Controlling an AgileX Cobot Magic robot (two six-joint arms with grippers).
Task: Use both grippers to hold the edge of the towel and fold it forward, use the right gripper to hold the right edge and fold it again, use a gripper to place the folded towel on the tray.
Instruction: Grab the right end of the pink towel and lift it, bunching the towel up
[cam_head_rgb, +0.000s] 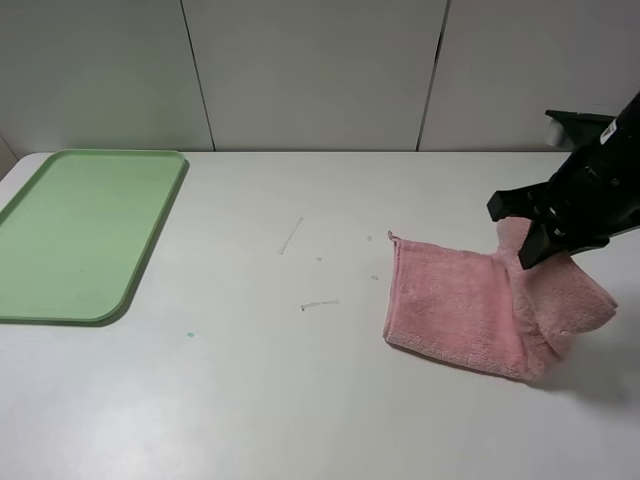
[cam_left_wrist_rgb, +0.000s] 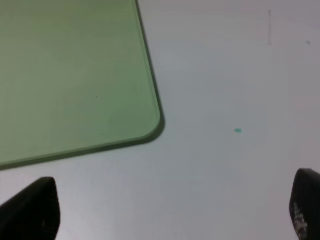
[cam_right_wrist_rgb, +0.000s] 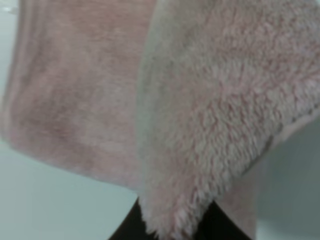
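A pink towel (cam_head_rgb: 460, 310) is seen on the right side of a white table (cam_head_rgb: 300, 420). Its right edge is pinched and raised off the surface by the right gripper (cam_head_rgb: 530, 238), while its left portion is left lying flat. In the right wrist view, the fluffy lifted corner of the towel (cam_right_wrist_rgb: 215, 100) is shown clamped between the gripper's dark fingers (cam_right_wrist_rgb: 125, 231), with the flat part of the cloth spread out beyond it.

A light green tray (cam_head_rgb: 150, 235) is placed at the far left of the table, well apart from the towel, with bare tabletop between them. The left gripper (cam_left_wrist_rgb: 172, 207) is held well above the table near the tray's rounded corner (cam_left_wrist_rgb: 155, 127), its jaws spread wide and nothing gripped between them; it is not visible in the high view. A small teal speck (cam_head_rgb: 190, 334) and faint scratch marks (cam_head_rgb: 320, 304) are visible on the tabletop between tray and towel.
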